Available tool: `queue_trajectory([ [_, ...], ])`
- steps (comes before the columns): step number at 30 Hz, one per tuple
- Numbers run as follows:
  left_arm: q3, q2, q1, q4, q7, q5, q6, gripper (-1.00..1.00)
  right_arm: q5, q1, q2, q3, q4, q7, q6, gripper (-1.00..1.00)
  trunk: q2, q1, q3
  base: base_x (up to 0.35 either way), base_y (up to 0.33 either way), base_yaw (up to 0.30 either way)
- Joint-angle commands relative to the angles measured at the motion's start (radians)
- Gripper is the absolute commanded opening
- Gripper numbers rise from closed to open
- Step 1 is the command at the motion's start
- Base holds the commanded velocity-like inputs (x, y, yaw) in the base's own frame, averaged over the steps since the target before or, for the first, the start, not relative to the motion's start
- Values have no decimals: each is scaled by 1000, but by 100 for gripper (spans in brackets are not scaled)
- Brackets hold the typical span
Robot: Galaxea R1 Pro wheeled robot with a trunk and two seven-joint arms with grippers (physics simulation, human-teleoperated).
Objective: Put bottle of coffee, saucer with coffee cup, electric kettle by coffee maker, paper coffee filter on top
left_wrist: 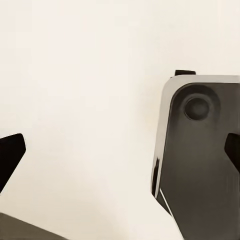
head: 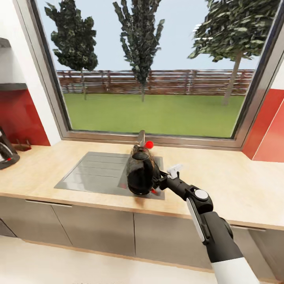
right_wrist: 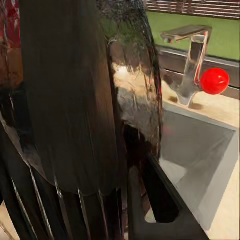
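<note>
Dark-tinted glass, rounded, with a black base: your right hand (head: 158, 182) is clamped on the electric kettle (head: 140, 171), carrying it above the steel sink (head: 94, 173) set in the light-wood counter (head: 221, 177). It still has to travel to the black coffee maker (head: 6, 152) at the far left edge; nothing else of the station appears beside it yet. Your right wrist view adds the tap (right_wrist: 192, 60) close behind the kettle. Your left hand (left_wrist: 120, 155) hangs spread, empty.

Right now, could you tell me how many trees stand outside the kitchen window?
3: one tree at the window's left, one tree in the middle, and one tree at the right, cut off by the frame. Others may be hidden beyond the window edges.
</note>
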State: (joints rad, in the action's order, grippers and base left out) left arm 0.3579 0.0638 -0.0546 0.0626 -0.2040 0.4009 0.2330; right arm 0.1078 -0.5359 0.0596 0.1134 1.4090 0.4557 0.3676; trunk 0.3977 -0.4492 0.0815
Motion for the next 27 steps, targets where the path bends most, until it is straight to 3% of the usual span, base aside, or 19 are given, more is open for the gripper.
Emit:
queue_trajectory([
  [1,8,0,-1,0,-3,7,2,100,6,-1,1,-1,2,6,4,-100,2,-1,2,106,302,272],
  [27,3,-2,-2,0,-3,7,2,100,6,-1,0,-1,1,8,4,-100,2,-1,2,118,304,274],
])
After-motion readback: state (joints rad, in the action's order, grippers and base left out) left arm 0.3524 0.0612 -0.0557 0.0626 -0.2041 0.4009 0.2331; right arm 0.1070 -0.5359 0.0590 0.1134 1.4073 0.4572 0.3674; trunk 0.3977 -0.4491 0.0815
